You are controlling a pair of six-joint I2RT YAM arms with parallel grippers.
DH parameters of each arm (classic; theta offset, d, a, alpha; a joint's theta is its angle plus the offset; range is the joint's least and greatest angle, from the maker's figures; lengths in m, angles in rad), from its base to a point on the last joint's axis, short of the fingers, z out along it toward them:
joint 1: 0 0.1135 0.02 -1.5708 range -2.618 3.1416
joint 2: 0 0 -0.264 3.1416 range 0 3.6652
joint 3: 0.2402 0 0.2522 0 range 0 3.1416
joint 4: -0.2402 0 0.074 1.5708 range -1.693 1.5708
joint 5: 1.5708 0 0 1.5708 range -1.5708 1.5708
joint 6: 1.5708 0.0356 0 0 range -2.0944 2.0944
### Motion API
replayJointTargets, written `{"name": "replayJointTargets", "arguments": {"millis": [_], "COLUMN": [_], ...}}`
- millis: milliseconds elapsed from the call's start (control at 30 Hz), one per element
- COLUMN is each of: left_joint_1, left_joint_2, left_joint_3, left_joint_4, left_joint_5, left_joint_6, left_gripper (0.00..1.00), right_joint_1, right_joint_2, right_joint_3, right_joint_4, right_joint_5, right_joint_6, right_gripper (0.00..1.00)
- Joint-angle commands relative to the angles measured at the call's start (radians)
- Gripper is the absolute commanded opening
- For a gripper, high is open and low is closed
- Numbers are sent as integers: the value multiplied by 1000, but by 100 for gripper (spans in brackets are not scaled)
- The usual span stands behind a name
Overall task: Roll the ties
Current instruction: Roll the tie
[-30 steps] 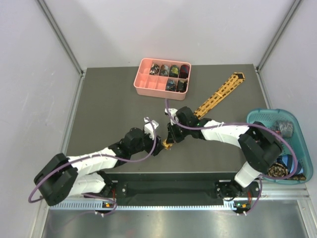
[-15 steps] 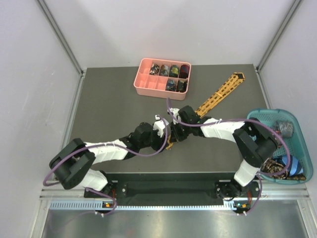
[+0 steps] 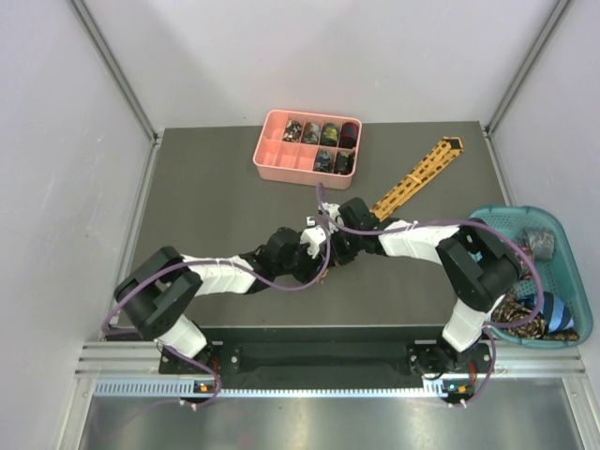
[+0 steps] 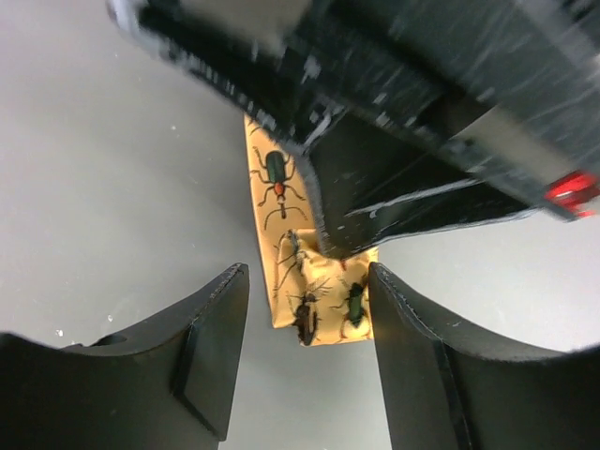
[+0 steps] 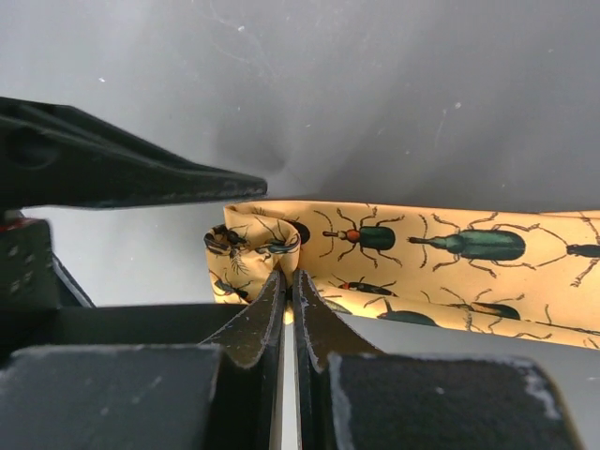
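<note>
Between the spread fingers [image 4: 211, 356] of left tool [image 4: 305, 281], right tool [image 5: 289, 278] grips yellow tie [image 5: 469, 248]

No text, label, brand, number or sign can be read anywhere.

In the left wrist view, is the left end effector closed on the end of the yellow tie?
No: the left end effector stands open, one finger on either side of the yellow tie, not pressing on it.

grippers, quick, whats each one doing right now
left gripper: open, fingers either side of the yellow tie end, not gripping it
right gripper: closed, pinching the folded end of the yellow tie
</note>
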Motion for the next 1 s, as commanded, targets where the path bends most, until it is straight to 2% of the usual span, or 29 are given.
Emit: {"name": "replayJointTargets", "arguments": {"millis": [0, 600, 733, 967], "left_joint_1": [-7, -118, -122, -121], "left_joint_2": [25, 69, 46, -27], "left_joint_3": [39, 52, 33, 3], "left_joint_4": [9, -60, -30, 25], "left_joint_5": [-20, -121, -147, -308], "left_joint_6": [40, 70, 43, 18], "left_gripper": [59, 52, 61, 73], "right_joint_1": [-26, -43, -43, -43], "right_joint_2": [16, 15, 16, 15], "right_joint_3": [38, 60, 64, 61], "right_joint_4": [5, -19, -25, -21], "right_joint_5": [-33, -44, -47, -53], "right_joint_6": [-25, -17, -19, -17], "right_gripper": [0, 0, 0, 0]}}
